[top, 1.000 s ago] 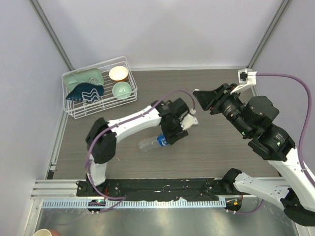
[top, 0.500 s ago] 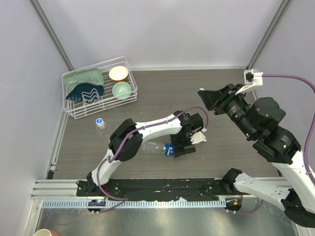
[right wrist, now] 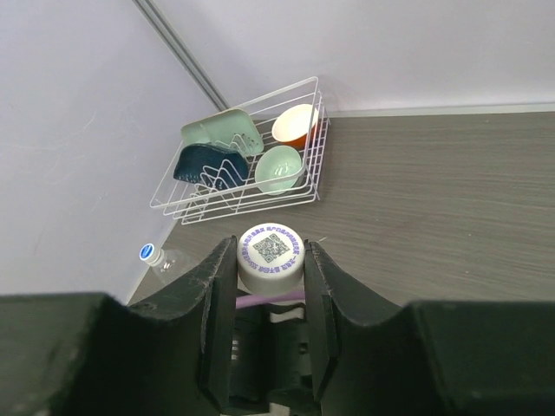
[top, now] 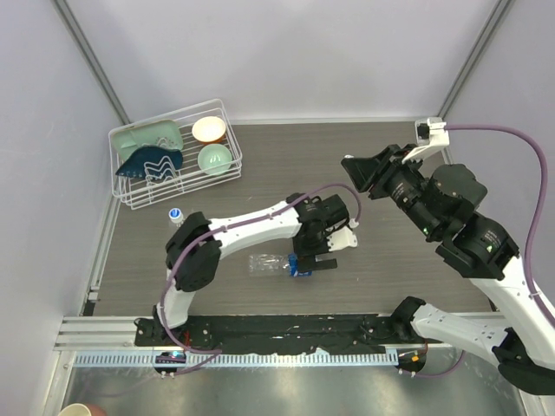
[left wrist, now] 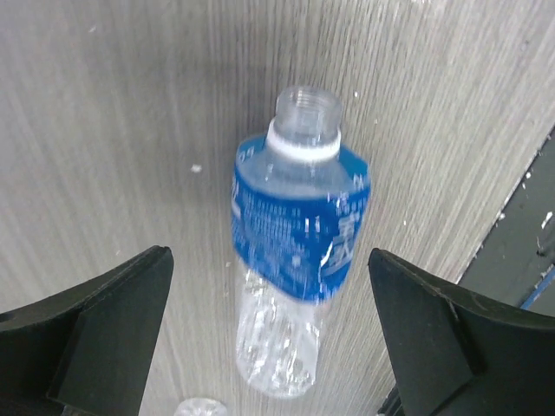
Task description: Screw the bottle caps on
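Top view: rack point(top: 173, 165) as landmark. The labelled bottle point(top: 270, 263) lies flat on the tabletop point(top: 286, 147), well out from the rack. Its long axis runs roughly across the tabletop, with the label end pointing away from the rack. The left pincer point(top: 316, 253) hangs right over that end. The right pincer point(top: 355, 171) is farther from the rack and well apart from the bottle, so the left arm is nearer. The other bottle point(top: 176, 217) stands just in front of the rack. Neither grip nor any cap can be read here. Left wrist view: the left pincer point(left wrist: 264, 260) is spread wide, fingers either side of the labelled bottle point(left wrist: 299, 234), touching neither side. The neck is bare and points straight ahead between the fingers, so closing would cross the axis at the label. Right wrist view: the right pincer point(right wrist: 270, 264) is pinching a white cap point(right wrist: 270, 247) with a printed code on top. The rack point(right wrist: 251, 186) is beyond, and the other bottle point(right wrist: 160, 258) beside it looks capped. The labelled bottle is hidden here. Likely next: bring neck and cap together, since the neck faces the right arm's side.
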